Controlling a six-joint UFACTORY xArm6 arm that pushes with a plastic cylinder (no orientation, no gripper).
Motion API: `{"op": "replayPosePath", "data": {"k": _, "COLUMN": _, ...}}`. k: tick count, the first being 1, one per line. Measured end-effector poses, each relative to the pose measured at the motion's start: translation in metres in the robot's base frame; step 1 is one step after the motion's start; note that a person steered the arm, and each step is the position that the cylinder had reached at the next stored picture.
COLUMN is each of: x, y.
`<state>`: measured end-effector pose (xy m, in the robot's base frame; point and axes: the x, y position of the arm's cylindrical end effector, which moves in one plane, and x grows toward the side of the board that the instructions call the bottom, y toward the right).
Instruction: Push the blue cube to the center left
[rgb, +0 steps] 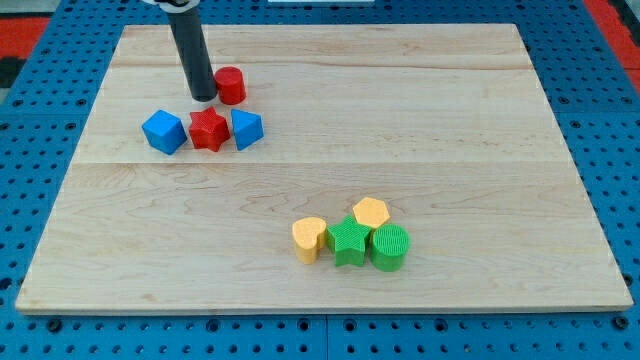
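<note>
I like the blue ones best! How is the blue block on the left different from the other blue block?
The blue cube sits at the view's left end of the row, while the other blue block sits at its right end, beside the red star. The blue cube looks larger and boxier; the other blue block looks smaller and more angled. My tip is nearer the other blue block. Both are the same blue.

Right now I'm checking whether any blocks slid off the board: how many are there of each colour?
Blue: 2, blue cube and a second blue block
Red: 2, red star and red cylinder
Yellow: 2, at and
Green: 2, at and
Total: 8
</note>
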<state>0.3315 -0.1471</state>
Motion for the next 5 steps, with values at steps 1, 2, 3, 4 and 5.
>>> {"op": "replayPosePath", "data": {"k": 1, "x": 0.004, "y": -0.009}}
{"op": "replayPosePath", "data": {"k": 2, "x": 0.014, "y": -0.009}}
{"op": "replayPosePath", "data": {"k": 3, "x": 0.033, "y": -0.018}}
{"op": "replayPosePath", "data": {"k": 4, "x": 0.057, "y": -0.032}}
{"op": "replayPosePath", "data": {"k": 5, "x": 0.091, "y": -0.016}}
